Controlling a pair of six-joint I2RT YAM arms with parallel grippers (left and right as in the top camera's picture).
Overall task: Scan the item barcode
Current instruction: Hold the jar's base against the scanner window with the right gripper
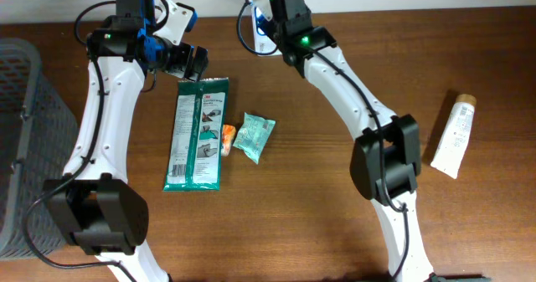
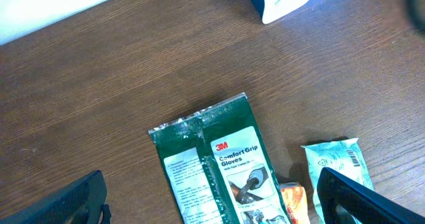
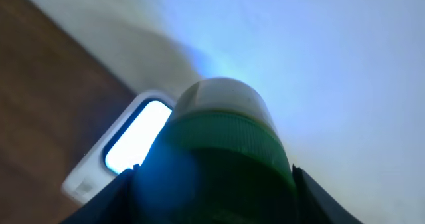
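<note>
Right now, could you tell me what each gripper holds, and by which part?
The right gripper holds a pale container by its green lid; the open left gripper holds nothing.

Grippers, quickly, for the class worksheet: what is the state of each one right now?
Left gripper: open, holding nothing.
Right gripper: partly open, holding a pale container.

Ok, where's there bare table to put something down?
Bare wood lies between the teal packet and the right arm, and between that arm and the white tube. It is crowded where the gloves pack, orange item and packet lie side by side.
</note>
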